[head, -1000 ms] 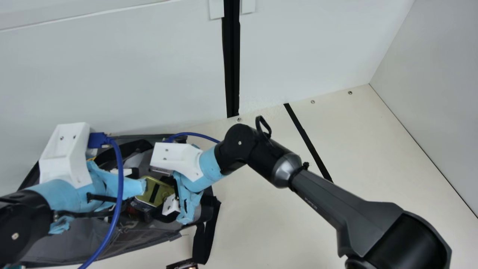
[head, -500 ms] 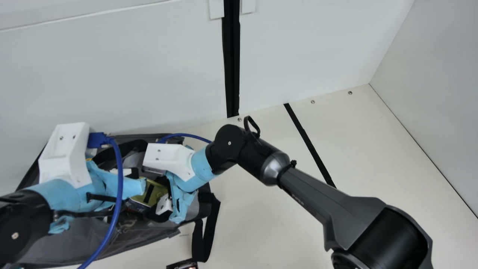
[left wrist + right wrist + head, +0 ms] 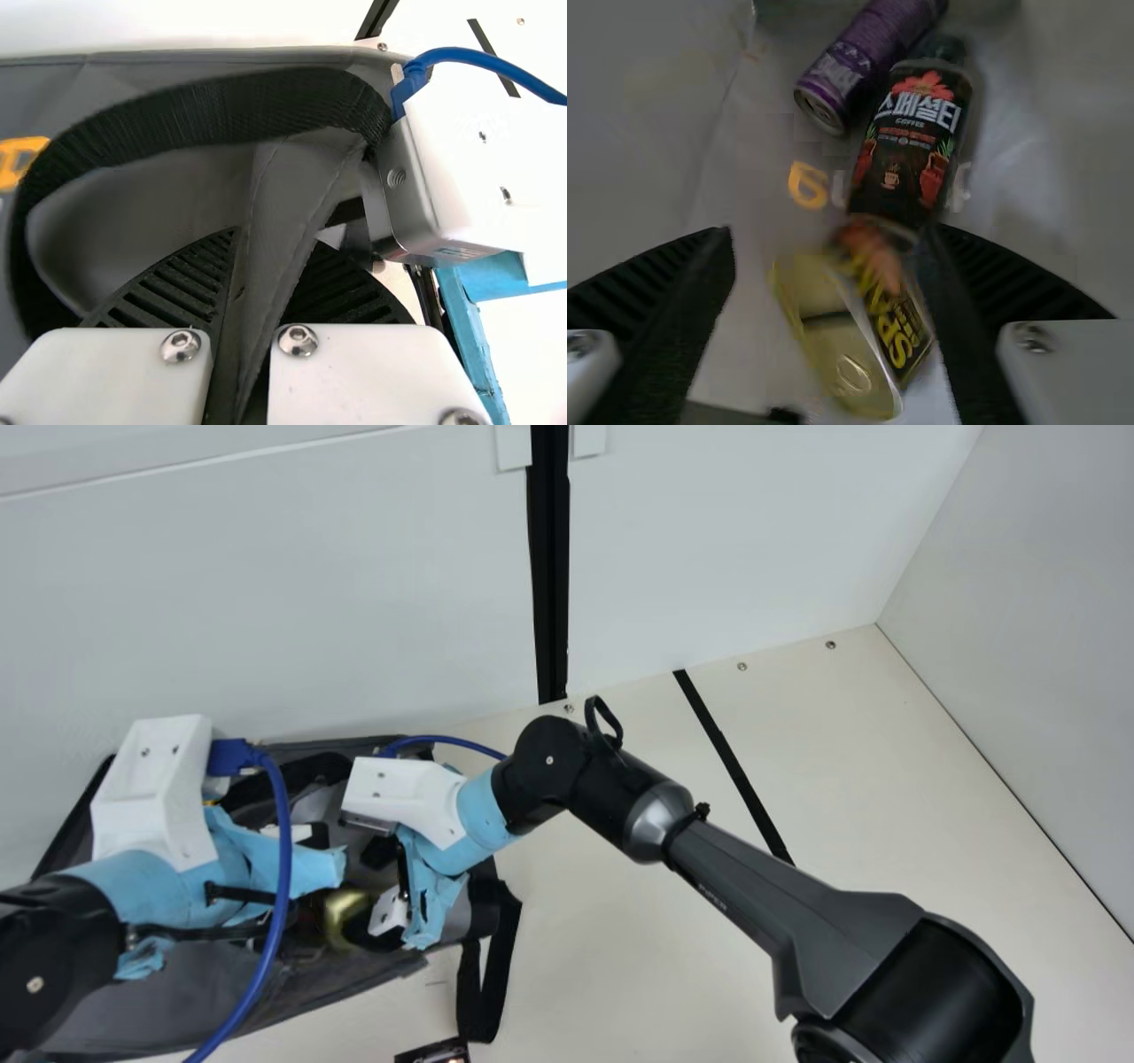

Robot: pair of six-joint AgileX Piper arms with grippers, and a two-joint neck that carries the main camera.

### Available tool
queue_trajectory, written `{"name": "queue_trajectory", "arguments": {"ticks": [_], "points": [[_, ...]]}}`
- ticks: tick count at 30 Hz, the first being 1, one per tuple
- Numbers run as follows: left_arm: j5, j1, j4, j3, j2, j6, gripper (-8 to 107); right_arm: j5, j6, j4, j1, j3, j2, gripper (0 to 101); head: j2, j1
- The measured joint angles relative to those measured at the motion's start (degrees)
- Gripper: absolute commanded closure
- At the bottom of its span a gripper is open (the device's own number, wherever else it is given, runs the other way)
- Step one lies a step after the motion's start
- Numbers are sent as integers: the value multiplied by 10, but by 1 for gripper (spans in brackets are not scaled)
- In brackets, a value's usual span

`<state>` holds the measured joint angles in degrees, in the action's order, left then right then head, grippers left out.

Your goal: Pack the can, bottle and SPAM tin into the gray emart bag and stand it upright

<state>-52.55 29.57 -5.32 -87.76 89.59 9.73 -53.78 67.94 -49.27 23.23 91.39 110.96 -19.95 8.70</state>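
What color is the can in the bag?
The can is purple; it shows best in the right wrist view.

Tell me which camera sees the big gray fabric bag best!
The main view: it shows most of the gray bag, though partly covered. The left wrist view shows its black strap close up; the right wrist view looks inside.

Black-grey arms [image 3: 771, 917], blue cables [image 3: 283, 868]

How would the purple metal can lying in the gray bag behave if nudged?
The purple metal can would probably roll, being round and on its side, though the dark-labelled bottle close beside it might block it. Its smooth wall could be slippery.
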Motion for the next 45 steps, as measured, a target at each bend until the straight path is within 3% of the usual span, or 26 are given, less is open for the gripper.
{"name": "queue_trajectory", "arguments": {"ticks": [2, 27, 45], "points": [[0, 0, 0, 0, 0, 0, 107, 0, 1, 1, -2, -4, -4, 6, 1, 0], [0, 0, 0, 0, 0, 0, 107, -25, 43, -4, -70, -89, -104, 6, 1, 0], [0, 0, 0, 0, 0, 0, 107, -78, 94, -10, -166, -151, -194, 6, 1, 0]]}}
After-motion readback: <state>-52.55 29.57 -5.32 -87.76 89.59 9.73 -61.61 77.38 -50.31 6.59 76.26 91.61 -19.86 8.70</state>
